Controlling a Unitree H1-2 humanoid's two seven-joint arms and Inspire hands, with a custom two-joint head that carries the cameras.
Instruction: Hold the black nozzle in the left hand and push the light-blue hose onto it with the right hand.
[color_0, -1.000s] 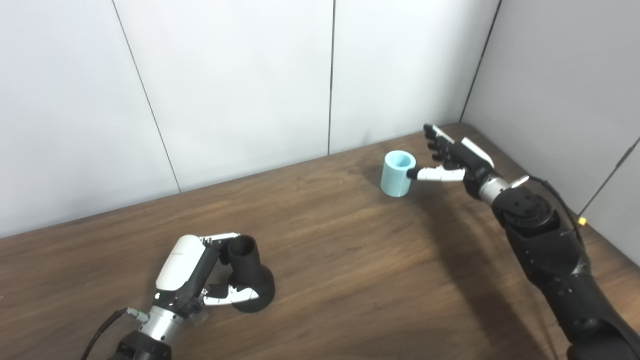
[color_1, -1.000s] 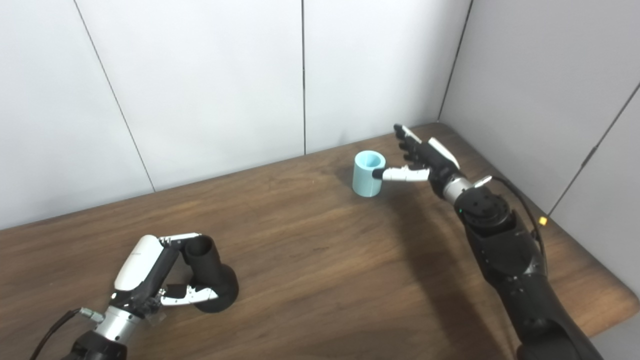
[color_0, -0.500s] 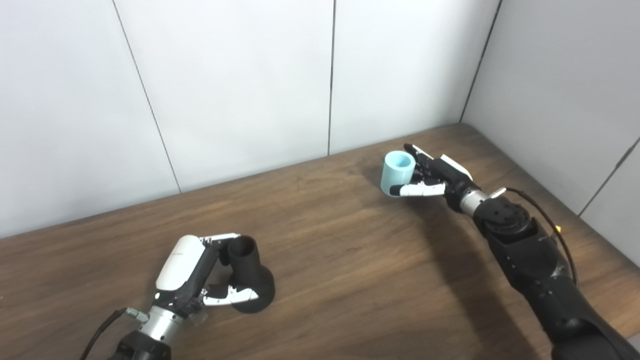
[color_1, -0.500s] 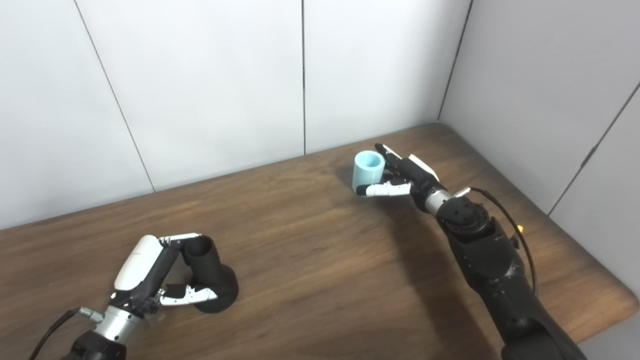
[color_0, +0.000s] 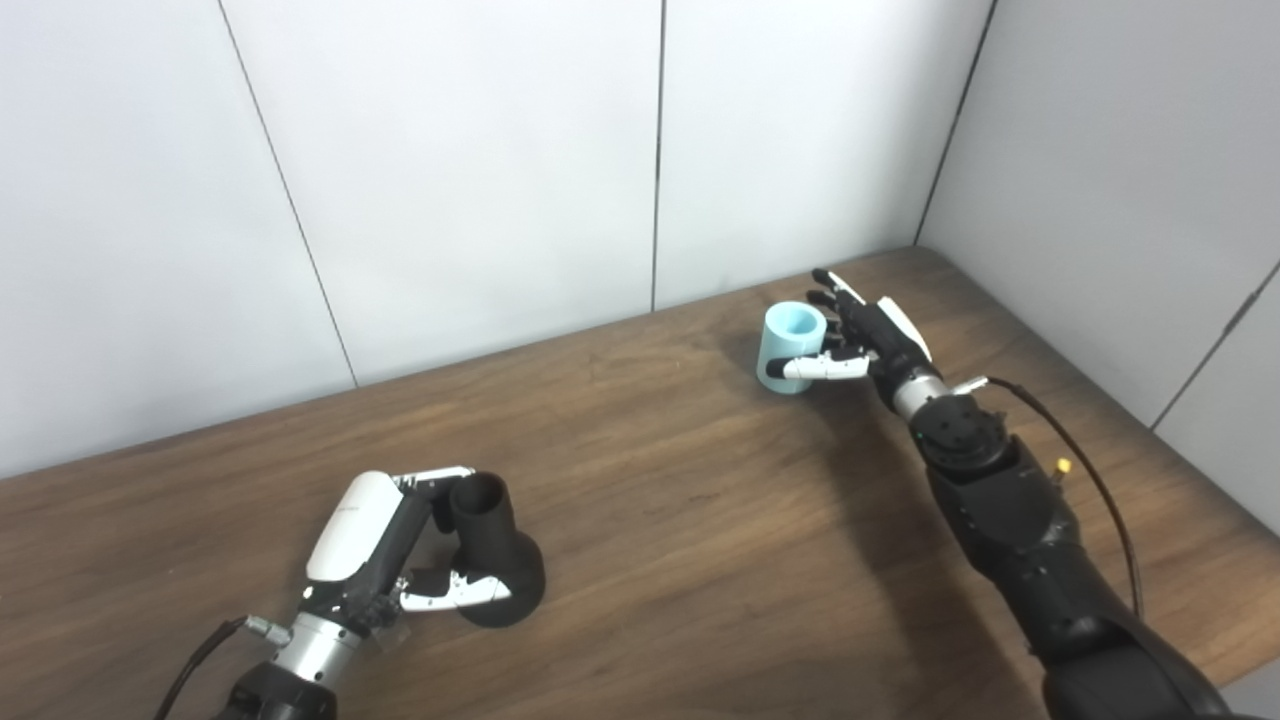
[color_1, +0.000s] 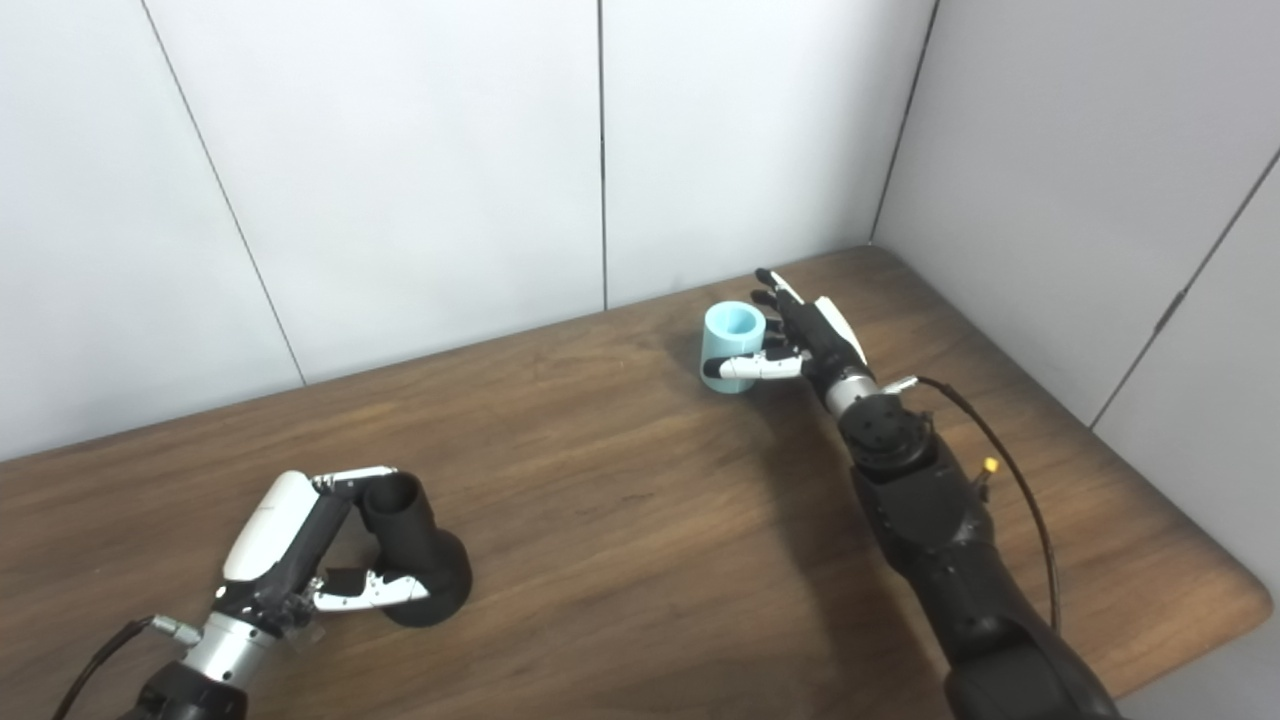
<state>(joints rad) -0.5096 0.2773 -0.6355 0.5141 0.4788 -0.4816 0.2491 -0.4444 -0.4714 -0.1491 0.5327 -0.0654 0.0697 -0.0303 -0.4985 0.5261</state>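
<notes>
Left hand gripping the black nozzle near the front-left of the table; right hand spread against the light-blue hose at the far right.

At left, the left hand (color_0: 385, 560) grips the black nozzle (color_0: 492, 555), which stands upright on its flared base on the wooden table (color_0: 680, 520), fingers behind the neck and thumb across the front. Well apart, toward the far right corner, the light-blue hose (color_0: 790, 345) stands upright, open end up. The right hand (color_0: 865, 335) lies just beside it, thumb touching its front wall, fingers (color_0: 835, 290) extended and apart behind it, not closed round it. White wall panels (color_0: 480, 150) enclose the table at the back and right. A black cable (color_0: 1095, 495) runs along the right forearm.
</notes>
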